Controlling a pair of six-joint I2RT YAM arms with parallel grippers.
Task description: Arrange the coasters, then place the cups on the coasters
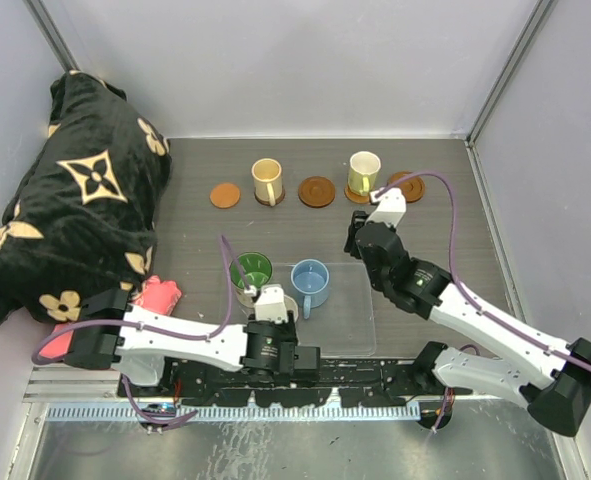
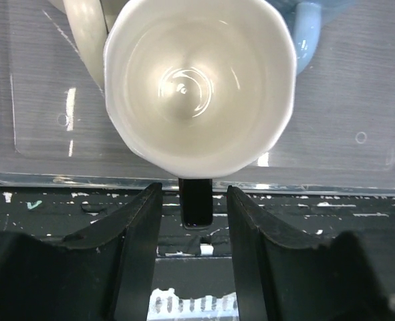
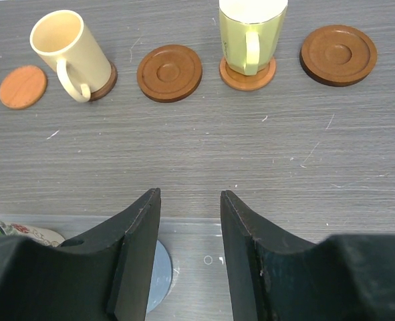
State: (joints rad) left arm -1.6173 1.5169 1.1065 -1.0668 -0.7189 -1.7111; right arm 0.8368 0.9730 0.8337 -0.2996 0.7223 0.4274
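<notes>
Along the back, a cream cup [image 1: 267, 180] [image 3: 63, 50] and a yellow-green cup [image 1: 364, 172] [image 3: 250, 33] each stand on a coaster. Bare coasters lie beside them: orange [image 1: 225, 195] [image 3: 23, 86], brown [image 1: 317, 191] [image 3: 169, 72] and brown [image 1: 407, 186] [image 3: 337, 55]. A green cup [image 1: 251, 272] and a light blue cup [image 1: 310, 283] [image 2: 307, 33] stand near the front. My left gripper [image 1: 273, 303] [image 2: 195, 190] is open around the black handle [image 2: 197, 200] of a white-inside cup [image 2: 197, 87], with gaps on both sides. My right gripper [image 1: 358, 232] [image 3: 190, 197] hangs open and empty over the tray's far edge.
A clear plastic tray [image 1: 360, 340] [image 2: 357, 160] [image 3: 204, 231] lies at the front centre, with the blue cup in it. A black flowered blanket [image 1: 75, 200] fills the left side, with a pink cloth [image 1: 155, 295] below it. Grey walls close in the back and sides.
</notes>
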